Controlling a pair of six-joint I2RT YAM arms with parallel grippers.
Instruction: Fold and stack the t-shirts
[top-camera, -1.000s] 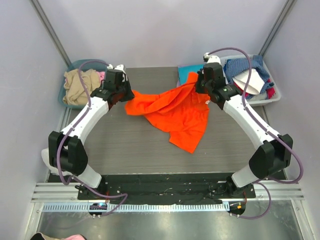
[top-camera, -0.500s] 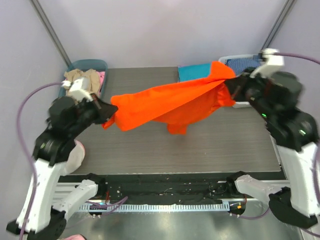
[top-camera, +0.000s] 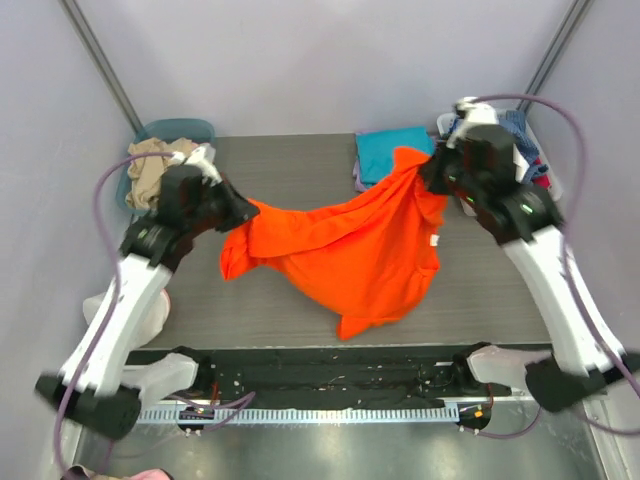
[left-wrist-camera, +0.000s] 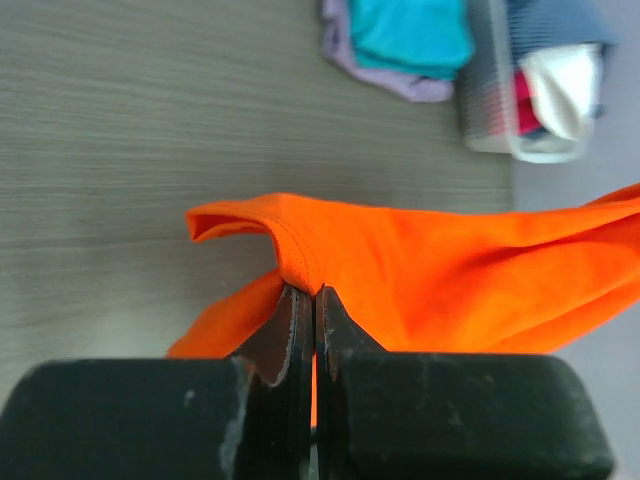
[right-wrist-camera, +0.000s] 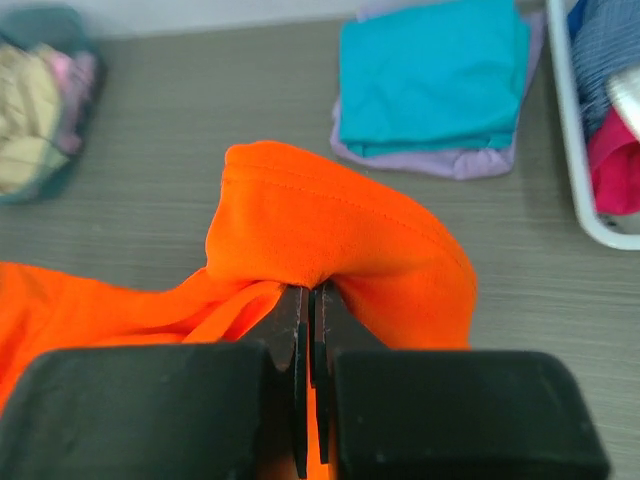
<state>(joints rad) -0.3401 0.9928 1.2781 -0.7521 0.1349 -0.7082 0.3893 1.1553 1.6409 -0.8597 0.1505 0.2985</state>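
My left fingers (left-wrist-camera: 312, 300) are clenched on a hemmed edge of the orange t-shirt (top-camera: 350, 250), and my right fingers (right-wrist-camera: 308, 295) are clenched on another bunched edge. The shirt hangs between them over the surface (top-camera: 300, 170), sagging, creased and lopsided. To do this well, I judge I should draw both pinches apart evenly, then lay it flat. Beyond, the teal t-shirt (right-wrist-camera: 430, 75) lies folded on the lavender one (right-wrist-camera: 440, 162).

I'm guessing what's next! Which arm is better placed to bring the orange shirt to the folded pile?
Probably right: the right hand pinches the orange shirt just beside the teal and lavender pile; the left hand grips it across the table.
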